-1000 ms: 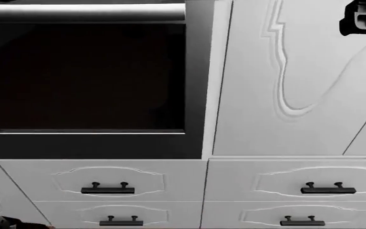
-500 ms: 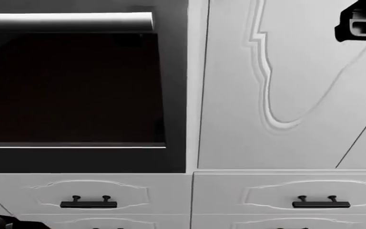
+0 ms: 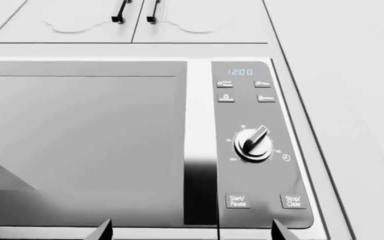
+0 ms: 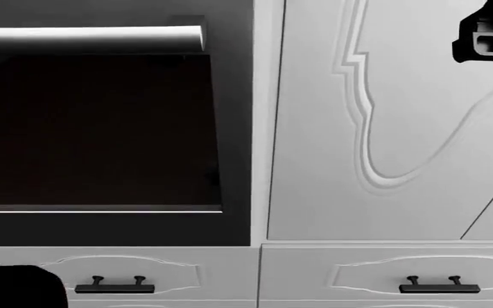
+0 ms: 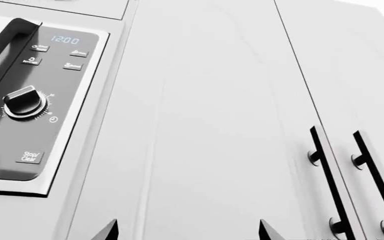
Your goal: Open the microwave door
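The left wrist view faces the microwave, whose grey door (image 3: 78, 145) sits shut and flush. A vertical handle strip (image 3: 200, 145) runs between the door and the control panel (image 3: 255, 145) with its dial and buttons. My left gripper (image 3: 190, 232) is open, its fingertips (image 3: 105, 230) spread to either side of the handle strip and short of the front. My right gripper (image 5: 188, 232) is open too and faces a white cabinet panel, with the microwave's control panel (image 5: 32, 110) off to one side. The right gripper (image 4: 486, 32) shows at the head view's top right.
Below in the head view are a dark oven window (image 4: 92, 128) with a bar handle (image 4: 88, 37) and white drawers with black pulls (image 4: 113, 285). A tall white cabinet door (image 4: 384, 128) stands to its right. Black cabinet handles (image 5: 332, 185) lie near the right gripper.
The head view has shifted, so the oven and drawers slid left and down in the picture. A dark shape now shows at the lower left corner. The right gripper stays at the top right.
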Robot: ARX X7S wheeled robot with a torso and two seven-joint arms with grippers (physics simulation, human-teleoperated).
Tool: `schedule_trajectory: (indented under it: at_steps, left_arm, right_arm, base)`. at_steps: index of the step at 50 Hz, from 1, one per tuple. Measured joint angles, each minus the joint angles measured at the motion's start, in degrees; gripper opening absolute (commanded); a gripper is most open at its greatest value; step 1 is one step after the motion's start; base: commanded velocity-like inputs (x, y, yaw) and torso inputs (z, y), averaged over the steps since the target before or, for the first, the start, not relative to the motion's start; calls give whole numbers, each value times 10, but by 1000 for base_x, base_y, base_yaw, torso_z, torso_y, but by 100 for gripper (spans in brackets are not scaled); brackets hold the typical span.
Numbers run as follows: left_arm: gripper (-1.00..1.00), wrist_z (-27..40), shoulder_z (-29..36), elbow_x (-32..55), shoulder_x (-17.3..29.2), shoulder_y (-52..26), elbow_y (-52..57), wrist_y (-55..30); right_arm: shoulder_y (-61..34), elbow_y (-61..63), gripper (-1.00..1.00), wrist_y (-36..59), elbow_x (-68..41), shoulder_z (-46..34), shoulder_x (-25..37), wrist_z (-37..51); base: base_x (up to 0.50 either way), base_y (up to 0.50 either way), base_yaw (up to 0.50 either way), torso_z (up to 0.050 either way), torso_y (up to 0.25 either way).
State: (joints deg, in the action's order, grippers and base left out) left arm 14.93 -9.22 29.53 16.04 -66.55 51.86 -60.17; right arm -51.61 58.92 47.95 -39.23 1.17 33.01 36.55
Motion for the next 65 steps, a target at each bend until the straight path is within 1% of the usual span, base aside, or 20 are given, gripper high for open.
schedule_trajectory:
  at_steps: [6, 12, 19, 26, 42, 53, 65]
  left_arm:
    - [100, 8, 12, 20, 9, -91, -37, -68]
    - [100, 5, 40, 25, 15, -177, -103, -100]
    - [100, -7, 78, 14, 18, -260, -199, -100]
    - [100, -24, 120, -6, 21, -320, -294, -72]
    - [100, -62, 194, -54, 20, -386, -464, 15]
    - [100, -85, 227, -80, 12, -409, -575, 80]
    - [100, -115, 258, -108, -7, -435, -709, 165]
  right_arm:
    - [-1, 3, 100, -5, -18, -2, 10, 18]
    - [-3, 4, 100, -14, -34, -9, 21, 35]
    - [-1, 3, 100, -26, -42, -20, 33, 49]
    - [5, 1, 100, -39, -44, -30, 43, 59]
    - [4, -5, 100, -53, -50, -47, 57, 75]
    - [-9, -9, 100, -54, -56, -58, 63, 83]
    - [-13, -9, 100, -57, -63, -63, 72, 93]
  base:
    - [0, 0, 0, 0, 0]
    - [0, 0, 0, 0, 0]
    - [0, 0, 0, 0, 0]
    - [0, 0, 0, 0, 0]
    - [0, 0, 0, 0, 0]
    - [0, 0, 0, 0, 0]
    - [0, 0, 0, 0, 0]
